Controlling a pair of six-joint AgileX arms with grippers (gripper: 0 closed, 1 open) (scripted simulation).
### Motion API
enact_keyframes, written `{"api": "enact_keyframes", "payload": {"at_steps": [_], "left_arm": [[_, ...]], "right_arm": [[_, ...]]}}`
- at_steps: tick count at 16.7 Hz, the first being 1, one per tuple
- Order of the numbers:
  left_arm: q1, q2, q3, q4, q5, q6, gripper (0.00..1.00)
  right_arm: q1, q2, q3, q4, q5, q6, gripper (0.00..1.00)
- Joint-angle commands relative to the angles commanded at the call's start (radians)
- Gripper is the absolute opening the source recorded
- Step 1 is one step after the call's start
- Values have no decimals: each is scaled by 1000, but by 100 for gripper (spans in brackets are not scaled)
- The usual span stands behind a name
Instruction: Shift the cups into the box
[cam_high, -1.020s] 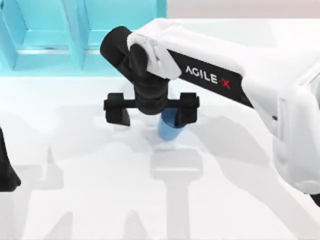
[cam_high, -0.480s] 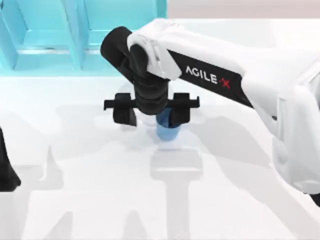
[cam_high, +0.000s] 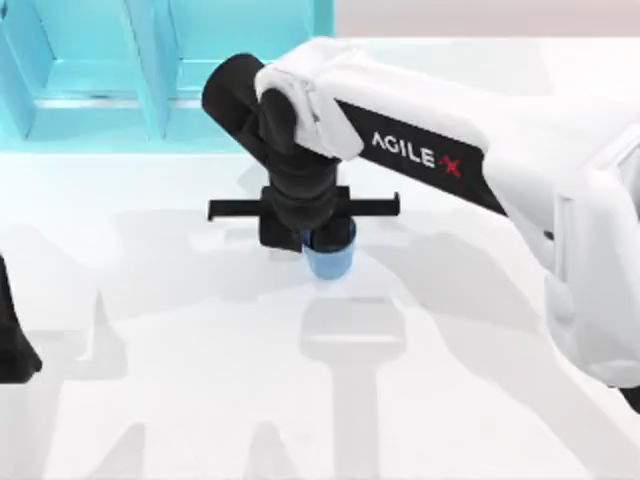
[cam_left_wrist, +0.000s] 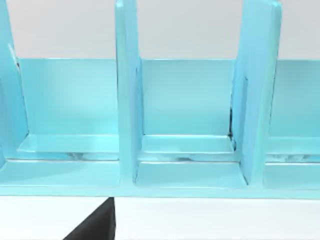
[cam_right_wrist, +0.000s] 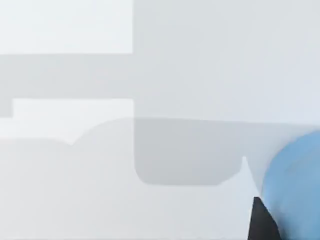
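At the top view's far left edge, low down, a dark part of the left arm sits parked at the border of the white surface; whether its jaws are released or clenched cannot be told. The left wrist view looks at the turquoise box, whose upright dividers split it into open compartments with low front lips. In the top view the box lies along the far edge of the surface at the left, and a band of bare surface runs between its front lip and the right gripper.

Near the middle, the right gripper points down, its jaws clenched on the bright blue cup. The cup stands on the surface just below the black wrist, its rim partly hidden under the jaws. The right wrist view catches the blue cup beside a dark fingertip.

The white right arm stretches from the right edge toward the centre. Wide open surface lies in front of the cup and to its left.
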Motion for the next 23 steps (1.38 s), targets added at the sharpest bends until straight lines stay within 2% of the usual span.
{"api": "enact_keyframes", "payload": {"at_steps": [10, 18, 23], "left_arm": [[0, 0, 0, 0, 0, 0, 100], [0, 0, 0, 0, 0, 0, 100], [0, 0, 0, 0, 0, 0, 100]], "right_arm": [[-4, -20, -12, -4, 0, -10, 0], [-142, -324, -197, -100, -26, -148, 0], [-160, -357, -222, -114, -29, -166, 0]]}}
